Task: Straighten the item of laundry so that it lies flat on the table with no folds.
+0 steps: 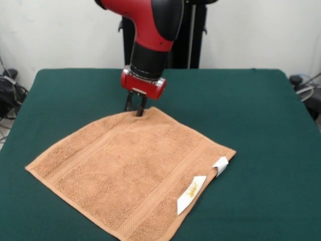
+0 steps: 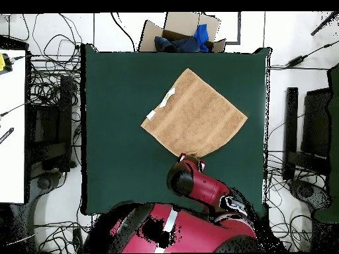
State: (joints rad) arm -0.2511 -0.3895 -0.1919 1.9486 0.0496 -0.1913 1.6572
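peach-orange towel [image 1: 133, 173] lies flat, diamond-wise, on green table [image 1: 261, 110]

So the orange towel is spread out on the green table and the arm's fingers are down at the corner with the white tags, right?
Not quite. The fingers are at the towel's far corner, away from the white tags, which sit on the opposite edge. The front view shows it. The towel does lie spread on the green table.

Towel [image 1: 133, 173] front corner cut off by the bottom edge in front view. Gripper [image 1: 135, 108] tips sit at the far corner, can't tell if pinching cloth. Overhead, arm [image 2: 198, 188] covers that corner. Tag [image 1: 190, 193] print too small to read.
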